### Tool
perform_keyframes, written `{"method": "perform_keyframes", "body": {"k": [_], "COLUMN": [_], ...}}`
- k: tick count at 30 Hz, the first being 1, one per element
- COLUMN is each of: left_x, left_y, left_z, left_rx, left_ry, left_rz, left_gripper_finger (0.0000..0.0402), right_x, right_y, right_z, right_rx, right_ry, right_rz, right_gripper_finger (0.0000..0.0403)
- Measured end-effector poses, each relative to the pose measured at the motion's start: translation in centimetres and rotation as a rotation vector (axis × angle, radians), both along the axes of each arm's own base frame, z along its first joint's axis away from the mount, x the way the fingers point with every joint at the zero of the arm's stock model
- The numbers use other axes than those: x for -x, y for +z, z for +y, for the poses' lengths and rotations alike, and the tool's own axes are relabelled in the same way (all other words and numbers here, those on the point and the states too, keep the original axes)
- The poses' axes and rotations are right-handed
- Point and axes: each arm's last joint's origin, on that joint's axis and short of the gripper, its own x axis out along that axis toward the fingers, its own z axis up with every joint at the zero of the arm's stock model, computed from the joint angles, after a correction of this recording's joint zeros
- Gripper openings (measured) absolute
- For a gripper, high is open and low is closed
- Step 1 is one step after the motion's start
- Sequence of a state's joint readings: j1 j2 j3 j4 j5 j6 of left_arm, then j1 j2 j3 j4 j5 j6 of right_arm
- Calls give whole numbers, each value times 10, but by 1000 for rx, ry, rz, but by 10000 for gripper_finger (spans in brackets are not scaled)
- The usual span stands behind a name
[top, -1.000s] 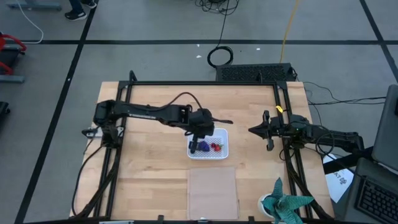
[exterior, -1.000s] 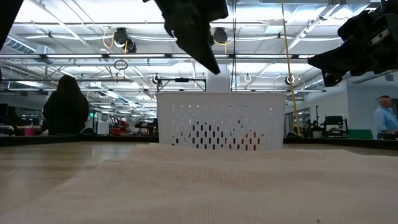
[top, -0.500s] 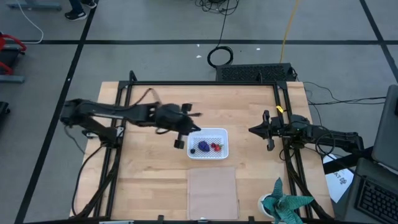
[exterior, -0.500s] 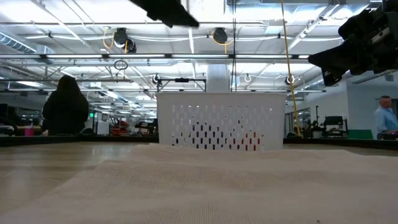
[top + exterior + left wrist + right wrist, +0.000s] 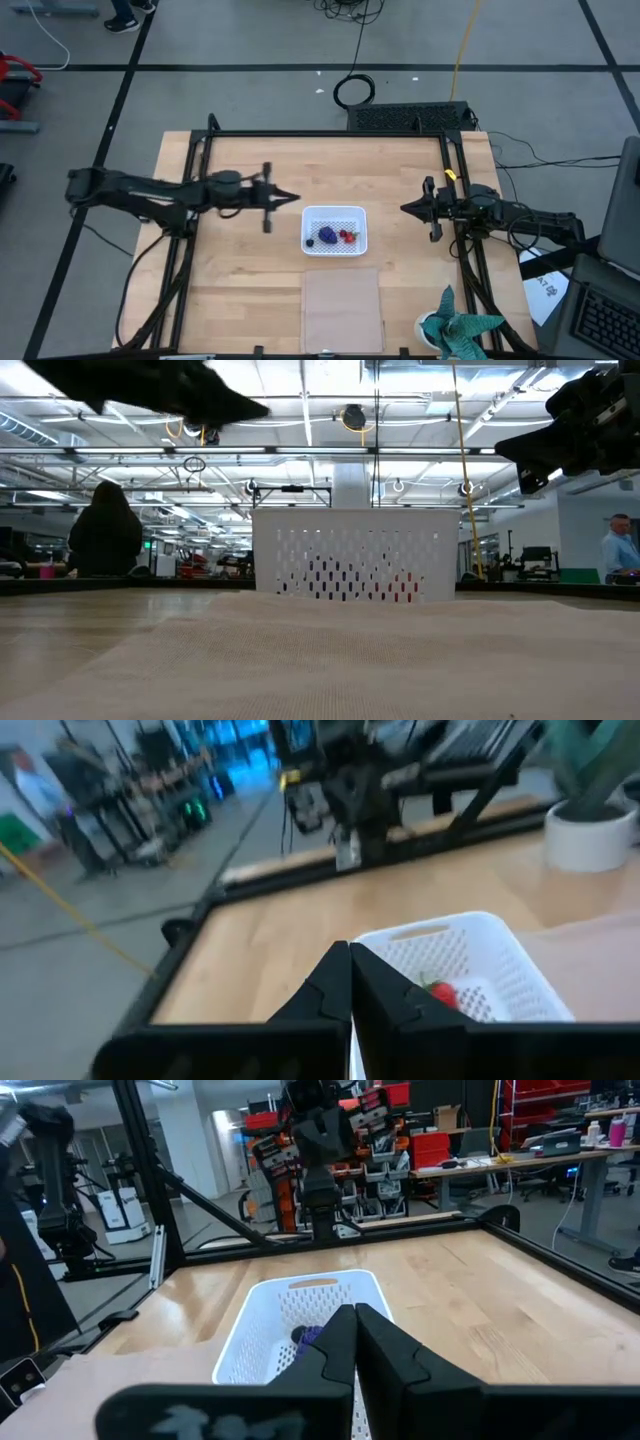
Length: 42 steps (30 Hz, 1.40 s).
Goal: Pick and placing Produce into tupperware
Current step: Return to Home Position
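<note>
- Left gripper (image 5: pixel 290 197): fingers pressed together, nothing held, over bare table (image 5: pixel 235 270) just left of the tub (image 5: pixel 335 210).
- Tub, mid-table: the high view shows purple grapes (image 5: pixel 327 235), red fruit (image 5: pixel 347 237) and probably a dark berry (image 5: pixel 310 241). The low view gives only coloured specks through the slotted wall.
- Right gripper (image 5: pixel 404 209): fingers together, nothing held, right of the tub.
- Tan panel (image 5: pixel 343 310) lies near the tub. A dark-clad person (image 5: pixel 105 530) is in the room behind.

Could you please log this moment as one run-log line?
left pincer: shut, empty, left of tub | right pincer: shut, empty, right of tub | tub: grapes, dark berry, red fruit inside
</note>
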State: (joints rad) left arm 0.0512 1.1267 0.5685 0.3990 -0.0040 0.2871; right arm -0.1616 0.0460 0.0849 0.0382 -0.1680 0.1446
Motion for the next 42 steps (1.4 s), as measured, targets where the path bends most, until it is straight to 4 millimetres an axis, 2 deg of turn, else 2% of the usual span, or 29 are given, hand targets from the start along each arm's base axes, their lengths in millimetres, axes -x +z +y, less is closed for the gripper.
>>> {"method": "perform_keyframes", "body": {"k": [3,8,12,15,23,27,35,42], "left_x": [30,70,91,102,120,123,126,132], "left_y": [5,-23,-43,-47,-55,-55,-70,-74], "left_z": [-4,-11,-19,-25,-43,-46,-34,-28], "left_rx": [-8,24,26,34,-3,-40,-42,-8], "left_ry": [-12,-32,-5,37,108,50,20,-15], "left_rz": [-71,-104,-84,-81,7,-36,-61,-101], "left_gripper_finger": [0,0,0,0,0,0,0,0], "right_x": [0,0,0,0,1,0,0,1], "right_y": [0,1,3,5,6,6,8,10], "right_z": [0,1,1,1,1,1,1,2], "right_rx": [0,-6,-11,-27,-54,-49,-35,-24], "right_ry": [1,20,20,21,22,22,23,78], "right_rz": [-4,-11,-32,-54,-59,-61,-84,-108], "right_gripper_finger": [0,0,0,0,0,0,0,0]}}
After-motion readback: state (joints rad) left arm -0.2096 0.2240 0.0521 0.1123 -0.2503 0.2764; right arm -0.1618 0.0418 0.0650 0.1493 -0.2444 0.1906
